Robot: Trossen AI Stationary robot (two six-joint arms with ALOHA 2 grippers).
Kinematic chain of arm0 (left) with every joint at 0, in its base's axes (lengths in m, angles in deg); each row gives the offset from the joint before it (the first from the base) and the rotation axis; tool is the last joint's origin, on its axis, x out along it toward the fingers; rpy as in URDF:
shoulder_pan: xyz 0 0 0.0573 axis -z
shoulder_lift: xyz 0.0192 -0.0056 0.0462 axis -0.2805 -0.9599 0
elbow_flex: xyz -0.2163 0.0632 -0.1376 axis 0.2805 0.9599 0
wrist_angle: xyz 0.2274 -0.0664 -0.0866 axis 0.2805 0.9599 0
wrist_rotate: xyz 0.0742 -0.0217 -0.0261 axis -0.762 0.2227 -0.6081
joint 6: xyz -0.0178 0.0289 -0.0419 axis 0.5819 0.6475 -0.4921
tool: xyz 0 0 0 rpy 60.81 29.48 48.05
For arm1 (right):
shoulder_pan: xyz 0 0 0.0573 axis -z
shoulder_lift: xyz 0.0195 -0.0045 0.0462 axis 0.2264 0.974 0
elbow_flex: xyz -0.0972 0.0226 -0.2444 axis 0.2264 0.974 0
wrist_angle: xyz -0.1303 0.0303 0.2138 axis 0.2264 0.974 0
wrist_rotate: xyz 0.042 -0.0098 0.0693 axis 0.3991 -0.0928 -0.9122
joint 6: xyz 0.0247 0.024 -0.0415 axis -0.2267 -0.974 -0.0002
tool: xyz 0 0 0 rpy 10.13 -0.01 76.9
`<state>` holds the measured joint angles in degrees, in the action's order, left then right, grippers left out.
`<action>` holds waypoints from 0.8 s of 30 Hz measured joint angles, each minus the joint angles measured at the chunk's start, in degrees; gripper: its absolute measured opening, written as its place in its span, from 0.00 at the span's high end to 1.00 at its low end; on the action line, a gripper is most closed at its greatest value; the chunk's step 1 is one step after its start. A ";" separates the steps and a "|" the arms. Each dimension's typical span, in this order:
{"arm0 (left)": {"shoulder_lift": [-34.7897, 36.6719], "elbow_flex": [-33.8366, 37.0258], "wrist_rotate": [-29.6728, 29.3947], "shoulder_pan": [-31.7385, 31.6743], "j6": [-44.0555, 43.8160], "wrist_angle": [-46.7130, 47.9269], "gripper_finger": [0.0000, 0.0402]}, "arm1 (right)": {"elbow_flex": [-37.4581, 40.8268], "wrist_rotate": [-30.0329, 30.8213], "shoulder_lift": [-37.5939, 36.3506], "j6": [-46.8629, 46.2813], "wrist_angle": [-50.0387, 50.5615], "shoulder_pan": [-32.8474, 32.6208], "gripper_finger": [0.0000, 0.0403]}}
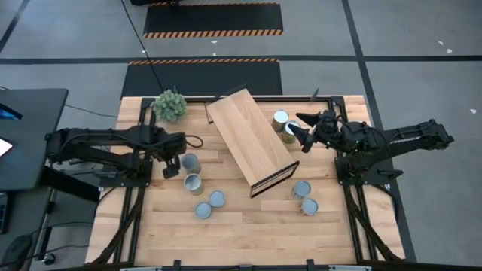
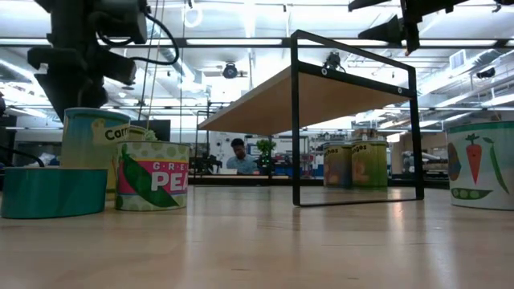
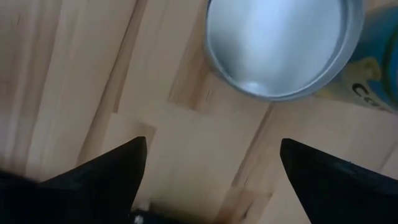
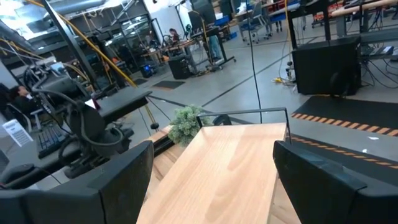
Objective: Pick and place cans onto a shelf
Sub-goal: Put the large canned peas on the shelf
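The light-wood shelf stands slantwise mid-table on its dark frame. Several silver-topped cans stand upright on the table. Two are left of the shelf, two nearer the front, two at the front right and two by the shelf's far right side. My left gripper is open and points down beside a can's top, which lies ahead of its fingers. My right gripper is open and empty, raised by the shelf's right side and facing across the shelf top.
A green spiky plant ball sits at the far left corner and also shows in the right wrist view. Bare tabletop lies along the front edge. A person sits in the room beyond the table.
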<state>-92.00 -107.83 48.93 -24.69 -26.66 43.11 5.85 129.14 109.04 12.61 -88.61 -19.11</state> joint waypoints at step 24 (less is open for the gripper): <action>-6.29 -0.66 -1.69 0.00 -5.36 -9.96 0.06 | 0.00 -0.13 0.00 -2.12 -1.01 0.00 0.16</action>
<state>-98.29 -108.49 47.24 -24.69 -32.02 33.15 5.85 129.00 109.04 10.49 -89.62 -19.11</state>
